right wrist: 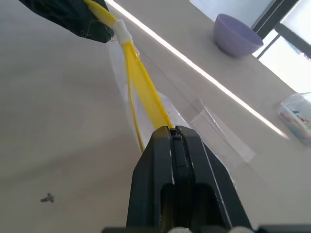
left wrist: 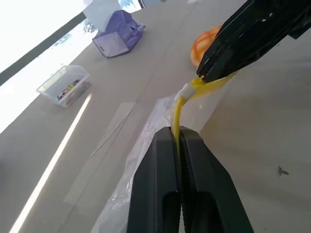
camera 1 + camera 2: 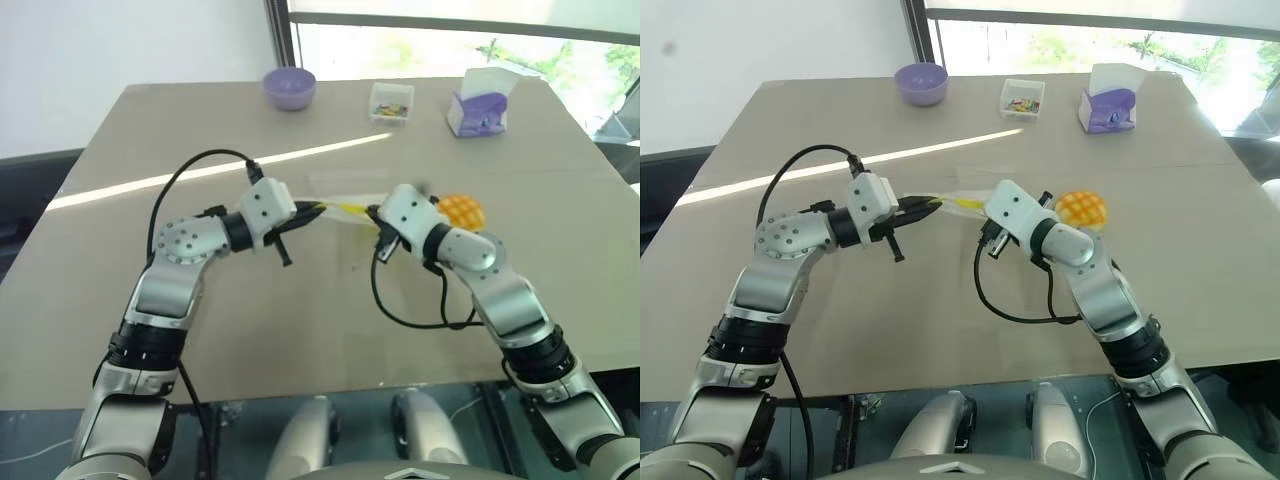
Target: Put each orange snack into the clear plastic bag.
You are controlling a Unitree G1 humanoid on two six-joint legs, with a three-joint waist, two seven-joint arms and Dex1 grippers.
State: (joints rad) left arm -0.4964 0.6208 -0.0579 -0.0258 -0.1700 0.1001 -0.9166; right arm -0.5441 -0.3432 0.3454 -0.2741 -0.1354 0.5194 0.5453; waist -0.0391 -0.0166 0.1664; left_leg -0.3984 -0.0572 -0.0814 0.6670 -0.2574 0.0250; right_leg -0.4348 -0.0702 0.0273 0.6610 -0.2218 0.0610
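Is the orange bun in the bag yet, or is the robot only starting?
Only starting. Done so far: both grippers have picked up the clear plastic bag. In hand: the left gripper and the right gripper are each shut on the bag's yellow strip, at opposite ends. Left to do: the orange snack sits on the table outside the bag, so it must go in.

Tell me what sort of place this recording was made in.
Probably an office or lab room: a large plain table beside a big window, holding a purple bowl, a tissue box and a small clear box.

Domed orange snack (image 3: 1081, 208) on table; clear plastic bag (image 2: 146, 145) lifted beside it.
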